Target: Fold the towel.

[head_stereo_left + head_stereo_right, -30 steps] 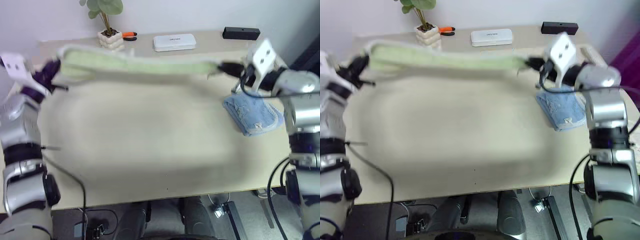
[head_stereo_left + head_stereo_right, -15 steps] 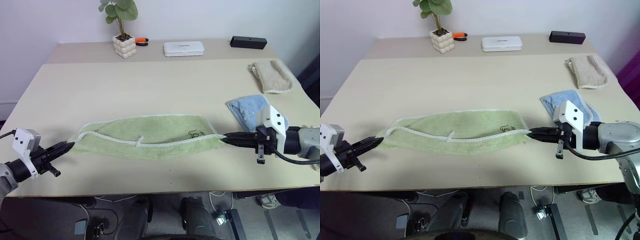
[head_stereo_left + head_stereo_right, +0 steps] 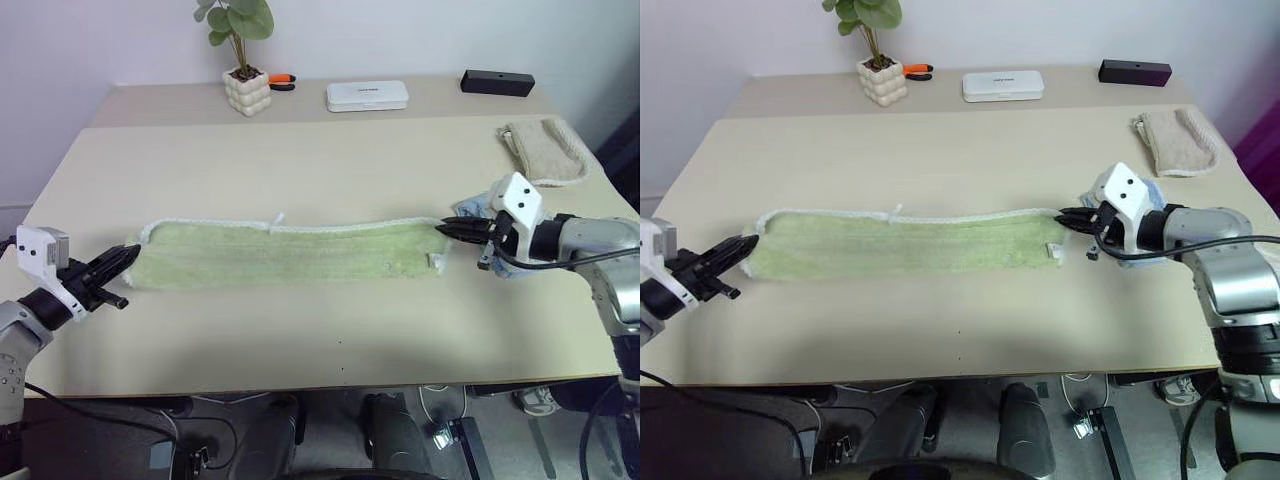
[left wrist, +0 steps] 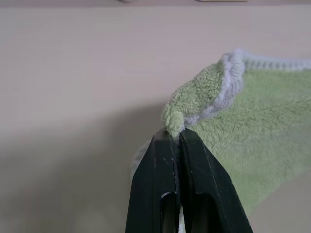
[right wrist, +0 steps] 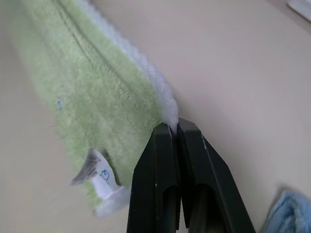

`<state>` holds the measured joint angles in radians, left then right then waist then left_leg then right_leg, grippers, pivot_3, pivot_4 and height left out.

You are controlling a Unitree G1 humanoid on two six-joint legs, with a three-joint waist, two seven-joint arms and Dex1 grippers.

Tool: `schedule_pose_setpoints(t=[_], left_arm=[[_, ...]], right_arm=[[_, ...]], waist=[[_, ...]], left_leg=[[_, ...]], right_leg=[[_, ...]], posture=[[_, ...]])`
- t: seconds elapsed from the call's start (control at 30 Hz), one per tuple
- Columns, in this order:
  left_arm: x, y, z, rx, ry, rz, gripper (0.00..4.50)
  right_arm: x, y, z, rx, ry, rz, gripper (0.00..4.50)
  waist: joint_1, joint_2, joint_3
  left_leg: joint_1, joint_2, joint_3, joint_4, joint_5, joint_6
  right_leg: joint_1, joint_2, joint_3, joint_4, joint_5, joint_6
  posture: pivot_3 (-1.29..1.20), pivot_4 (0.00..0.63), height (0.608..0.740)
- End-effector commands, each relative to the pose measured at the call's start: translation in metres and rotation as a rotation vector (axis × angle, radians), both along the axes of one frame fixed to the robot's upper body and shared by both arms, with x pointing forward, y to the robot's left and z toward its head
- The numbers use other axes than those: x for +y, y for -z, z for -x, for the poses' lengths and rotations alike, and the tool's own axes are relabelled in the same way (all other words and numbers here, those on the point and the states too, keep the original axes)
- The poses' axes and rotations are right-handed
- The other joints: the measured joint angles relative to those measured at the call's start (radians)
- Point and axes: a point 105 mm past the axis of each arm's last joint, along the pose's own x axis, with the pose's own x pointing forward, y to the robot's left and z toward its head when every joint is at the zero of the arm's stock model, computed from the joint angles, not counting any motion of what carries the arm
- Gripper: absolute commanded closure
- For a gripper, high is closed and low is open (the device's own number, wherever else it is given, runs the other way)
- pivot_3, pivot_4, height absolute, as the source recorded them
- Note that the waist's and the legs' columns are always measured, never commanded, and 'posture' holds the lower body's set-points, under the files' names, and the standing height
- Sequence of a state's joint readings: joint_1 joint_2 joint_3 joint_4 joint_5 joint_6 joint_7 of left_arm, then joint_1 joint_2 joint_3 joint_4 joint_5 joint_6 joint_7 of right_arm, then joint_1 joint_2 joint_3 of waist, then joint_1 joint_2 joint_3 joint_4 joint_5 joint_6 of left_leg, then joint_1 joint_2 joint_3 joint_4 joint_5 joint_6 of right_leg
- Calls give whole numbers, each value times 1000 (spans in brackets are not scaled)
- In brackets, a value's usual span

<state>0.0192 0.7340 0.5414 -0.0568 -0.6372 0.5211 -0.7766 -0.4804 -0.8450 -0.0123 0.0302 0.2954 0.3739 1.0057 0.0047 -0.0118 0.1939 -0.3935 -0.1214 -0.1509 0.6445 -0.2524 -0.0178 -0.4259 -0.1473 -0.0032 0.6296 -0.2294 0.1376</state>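
The towel (image 3: 290, 252), folded to a long strip w/ small white tag (image 3: 435, 261) (print unreadable), was held up over the beige surface (image 3: 300, 330). L fingers (image 3: 122, 260) pinched its left end, R fingers (image 3: 452, 227) its right far corner. Half a sec earlier it was nearer the front edge, rumpled. Beyond: blue towel (image 3: 478, 205), beige towel (image 3: 545, 152), potted plant (image 3: 240, 60), white case (image 3: 367, 96), black box (image 3: 497, 82).

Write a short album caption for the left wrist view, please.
Left gripper shut on a corner of the light green towel held up over the beige table.
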Motion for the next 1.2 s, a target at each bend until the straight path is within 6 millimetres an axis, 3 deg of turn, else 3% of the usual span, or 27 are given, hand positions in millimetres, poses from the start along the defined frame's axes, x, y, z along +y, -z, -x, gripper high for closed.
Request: schedule_pose_setpoints(t=[0.03,0.57,0.67,0.87,0.97,1.07,1.13,1.17,1.2], left_arm=[[0,5,2,25,0,-13,4500],[8,29,7,109,-51,-26,4500],[17,24,2,82,-107,-8,3591],[29,24,8,80,-184,-10,554],[40,14,11,31,-263,60,554],[52,-3,13,-62,-345,102,502],[57,-11,14,-96,-375,128,502],[54,-19,13,-127,-360,133,502],[36,-26,10,-143,-282,99,502]], right_arm=[[5,-3,-9,-43,-14,14,4469],[12,15,-26,-23,-19,6,4469],[13,13,-26,-28,3,-17,3623],[-3,4,-24,-92,87,7,637],[-15,-8,-17,-131,141,-18,637],[-20,-20,-2,-94,166,-123,30],[-18,-23,7,-66,165,-174,30],[-17,-24,16,-28,181,-257,30],[-10,-18,28,35,182,-345,30]], waist=[[0,0,0],[2,0,0],[2,0,0],[2,0,0],[5,0,0],[8,0,0],[8,0,0],[9,0,0],[12,-1,-1]], left_leg=[[0,0,0,0,0,0],[0,0,0,0,0,0],[0,0,0,0,0,0],[0,0,0,-1,0,0],[0,0,0,-1,0,0],[0,0,-1,-1,0,0],[0,0,-1,-1,0,0],[0,0,-1,0,0,0],[0,0,-1,0,0,0]], right_leg=[[0,0,0,0,0,0],[0,0,0,0,0,0],[0,0,0,0,0,0],[0,0,0,0,0,0],[-1,0,0,0,0,0],[-1,0,1,0,0,0],[0,0,1,0,0,0],[0,0,1,0,0,0],[0,0,1,0,0,0]], posture=[[0,150,740],[0,150,740],[0,150,740],[0,150,740],[0,150,740],[0,150,740],[0,150,740],[0,150,740],[0,150,740]])
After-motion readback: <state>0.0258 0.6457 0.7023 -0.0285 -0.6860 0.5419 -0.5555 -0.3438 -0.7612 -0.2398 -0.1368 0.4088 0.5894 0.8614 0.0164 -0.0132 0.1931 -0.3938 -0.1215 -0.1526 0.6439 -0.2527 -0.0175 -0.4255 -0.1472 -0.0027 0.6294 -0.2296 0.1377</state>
